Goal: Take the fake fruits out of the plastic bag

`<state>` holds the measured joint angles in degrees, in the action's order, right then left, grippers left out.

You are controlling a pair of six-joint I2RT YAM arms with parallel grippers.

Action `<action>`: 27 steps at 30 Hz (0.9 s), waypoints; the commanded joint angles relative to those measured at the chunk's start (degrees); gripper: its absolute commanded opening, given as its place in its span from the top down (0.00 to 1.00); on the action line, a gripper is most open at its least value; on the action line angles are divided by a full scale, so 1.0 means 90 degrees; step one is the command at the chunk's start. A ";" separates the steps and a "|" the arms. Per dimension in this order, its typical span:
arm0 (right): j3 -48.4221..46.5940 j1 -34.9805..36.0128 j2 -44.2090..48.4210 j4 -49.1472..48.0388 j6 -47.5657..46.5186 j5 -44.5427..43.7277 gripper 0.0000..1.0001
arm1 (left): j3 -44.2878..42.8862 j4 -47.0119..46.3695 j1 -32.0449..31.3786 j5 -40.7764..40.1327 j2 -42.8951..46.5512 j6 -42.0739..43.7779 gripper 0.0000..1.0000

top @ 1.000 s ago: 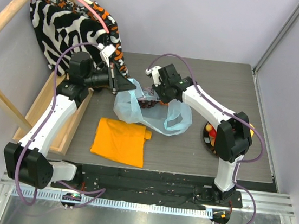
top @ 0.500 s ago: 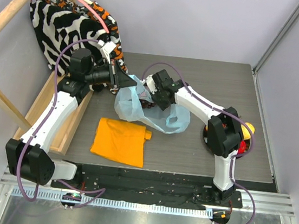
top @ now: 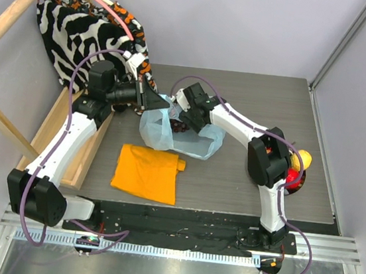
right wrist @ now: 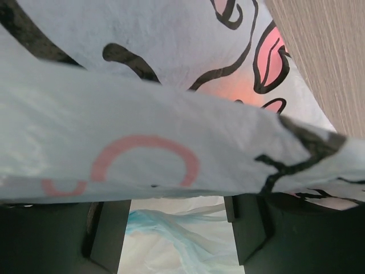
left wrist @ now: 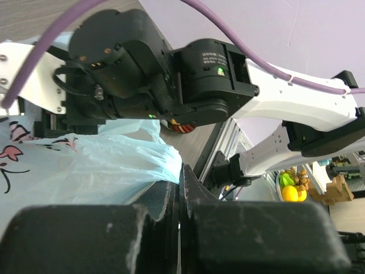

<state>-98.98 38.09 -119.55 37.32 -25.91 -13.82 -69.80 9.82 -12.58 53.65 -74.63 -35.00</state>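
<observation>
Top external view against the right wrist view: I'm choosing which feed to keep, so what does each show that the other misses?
Only the top external view shows the orange cloth, the zebra-striped cloth, a yellow fruit by the right arm and the left pincer. Only the right wrist view shows the pink print close up and the right pincer, fingers apart, under a fold of film. Both show the plastic bag.

The left arm (top: 69, 140) and right arm (top: 238, 122) have white shells, chunky black joints and looping purple cables (top: 197, 78); the left gripper (left wrist: 178, 188) is scuffed matte black.
</observation>
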 commanded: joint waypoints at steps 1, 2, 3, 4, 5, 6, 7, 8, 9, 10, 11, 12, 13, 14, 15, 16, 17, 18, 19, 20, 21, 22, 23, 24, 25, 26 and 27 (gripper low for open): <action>-0.0398 -0.0013 -0.0271 -0.0231 -0.0334 -0.0056 0.32 | 0.0041 -0.0252 -0.0116 0.0211 0.0079 0.0012 1.00; -0.0515 -0.0013 -0.0330 -0.0221 -0.0392 -0.0065 0.32 | 0.0041 -0.0261 -0.0116 0.0221 0.0079 0.0012 1.00; -0.0564 -0.0013 -0.0369 -0.0202 -0.0441 -0.0056 0.32 | 0.0031 -0.0252 -0.0126 0.0221 0.0079 0.0003 1.00; -0.0603 -0.0003 -0.0408 -0.0201 -0.0480 -0.0046 0.33 | 0.0031 -0.0261 -0.0126 0.0230 0.0070 0.0003 1.00; -0.0691 -0.0013 -0.0486 -0.0182 -0.0558 0.0012 0.34 | 0.0021 -0.0262 -0.0126 0.0231 0.0070 0.0003 1.00; -0.0730 -0.0003 -0.0525 -0.0153 -0.0587 0.0022 0.34 | 0.0021 -0.0271 -0.0126 0.0231 0.0070 -0.0007 1.00; -0.0760 -0.0003 -0.0564 -0.0124 -0.0607 0.0051 0.35 | 0.0021 -0.0271 -0.0126 0.0231 0.0070 -0.0017 1.00; -0.0818 -0.0003 -0.0632 -0.0075 -0.0646 0.0139 0.35 | 0.0021 -0.0281 -0.0126 0.0221 0.0070 -0.0017 1.00; -0.0838 -0.0003 -0.0662 -0.0016 -0.0704 0.0159 0.36 | 0.0031 -0.0281 -0.0126 0.0230 0.0079 -0.0017 1.00; -0.0848 -0.0013 -0.0691 -0.0006 -0.0724 0.0149 0.36 | 0.0041 -0.0281 -0.0126 0.0231 0.0089 -0.0017 1.00; -0.0887 -0.0003 -0.0759 0.0004 -0.0744 0.0159 0.37 | 0.0041 -0.0281 -0.0126 0.0231 0.0089 -0.0036 1.00; -0.0926 -0.0003 -0.0789 0.0033 -0.0783 0.0149 0.37 | 0.0070 -0.0291 -0.0126 0.0221 0.0108 -0.0036 1.00; -0.0965 -0.0003 -0.0838 0.0052 -0.0793 0.0140 0.38 | 0.0089 -0.0301 -0.0126 0.0221 0.0109 -0.0036 1.00; -0.1033 -0.0013 -0.0886 0.0062 -0.0802 0.0120 0.38 | 0.0099 -0.0301 -0.0126 0.0211 0.0118 -0.0046 1.00; -0.1082 0.0006 -0.0984 0.0053 -0.0812 0.0014 0.39 | 0.0109 -0.0330 -0.0126 0.0221 0.0118 -0.0056 1.00; -0.1131 0.0007 -0.1043 0.0052 -0.0803 -0.0045 0.41 | 0.0119 -0.0320 -0.0126 0.0221 0.0128 -0.0056 1.00; -0.1257 -0.0003 -0.1101 0.0052 -0.0803 -0.0162 0.41 | 0.0119 -0.0330 -0.0116 0.0221 0.0138 -0.0066 1.00; -0.1326 0.0016 -0.1266 0.0052 -0.0812 -0.0395 0.42 | 0.0119 -0.0340 -0.0126 0.0221 0.0128 -0.0075 1.00; -0.1394 0.0036 -0.1335 0.0052 -0.0880 -0.0562 0.42 | 0.0109 -0.0340 -0.0126 0.0230 0.0128 -0.0076 1.00; -0.1501 0.0055 -0.1423 0.0052 -0.0939 -0.0689 0.42 | 0.0099 -0.0340 -0.0126 0.0231 0.0128 -0.0076 1.00; -0.1531 0.0075 -0.1482 0.0062 -0.0988 -0.0768 0.43 | 0.0099 -0.0359 -0.0126 0.0240 0.0138 -0.0076 1.00; -0.1561 0.0085 -0.1579 0.0053 -0.1123 -0.0904 0.44 | 0.0090 -0.0350 -0.0126 0.0231 0.0138 -0.0076 1.00; -0.1551 0.0104 -0.1609 0.0052 -0.1183 -0.0973 0.44 | 0.0090 -0.0349 -0.0126 0.0231 0.0148 -0.0085 1.00; -0.1551 0.0104 -0.1648 0.0023 -0.1241 -0.1099 0.46 | 0.0080 -0.0359 -0.0126 0.0231 0.0157 -0.0085 1.00; -0.1551 0.0114 -0.1707 -0.0006 -0.1281 -0.1255 0.49 | 0.0089 -0.0359 -0.0126 0.0221 0.0158 -0.0085 1.00; -0.1522 0.0114 -0.1707 -0.0035 -0.1397 -0.1325 0.57 | 0.0080 -0.0369 -0.0126 0.0211 0.0158 -0.0085 1.00; -0.1493 0.0114 -0.1717 -0.0132 -0.1456 -0.1383 0.62 | 0.0099 -0.0388 -0.0126 0.0211 0.0148 -0.0095 1.00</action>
<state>-111.77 38.68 -133.01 37.12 -35.97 -22.04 -68.71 9.61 -13.54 54.08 -74.63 -35.57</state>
